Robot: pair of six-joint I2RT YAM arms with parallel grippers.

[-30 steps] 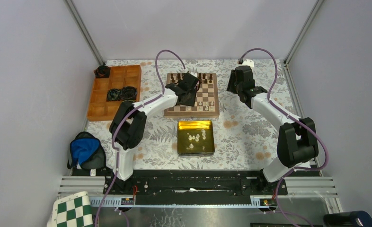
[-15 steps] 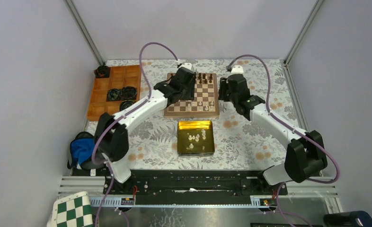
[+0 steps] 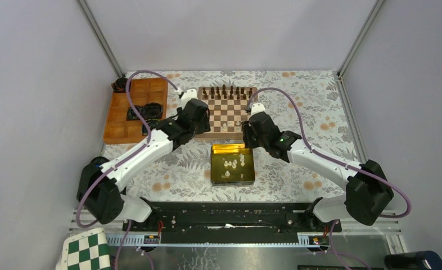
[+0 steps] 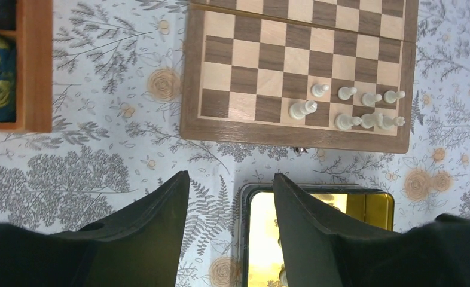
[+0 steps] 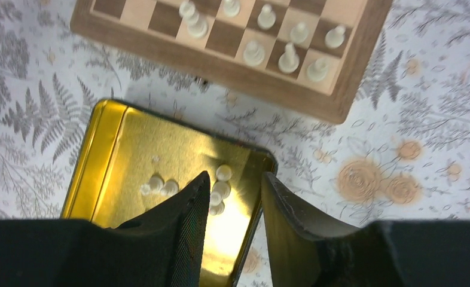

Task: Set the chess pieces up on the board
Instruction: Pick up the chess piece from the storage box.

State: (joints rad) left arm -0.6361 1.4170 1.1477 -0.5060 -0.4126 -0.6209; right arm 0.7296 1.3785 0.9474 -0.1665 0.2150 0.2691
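The left gripper (image 4: 229, 179) hangs with its fingers apart and empty, the board (image 4: 244, 130) just beyond its tips. The right gripper (image 5: 235, 176), likewise spread, hovers over a gold tin (image 5: 119, 161) (some chess pieces (image 5: 223, 173) lie beneath its fingers, others stand on the board ahead).

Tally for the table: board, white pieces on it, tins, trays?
Board: 1
White pieces on it: 8
Tin: 1
Tray: 1
Total: 11
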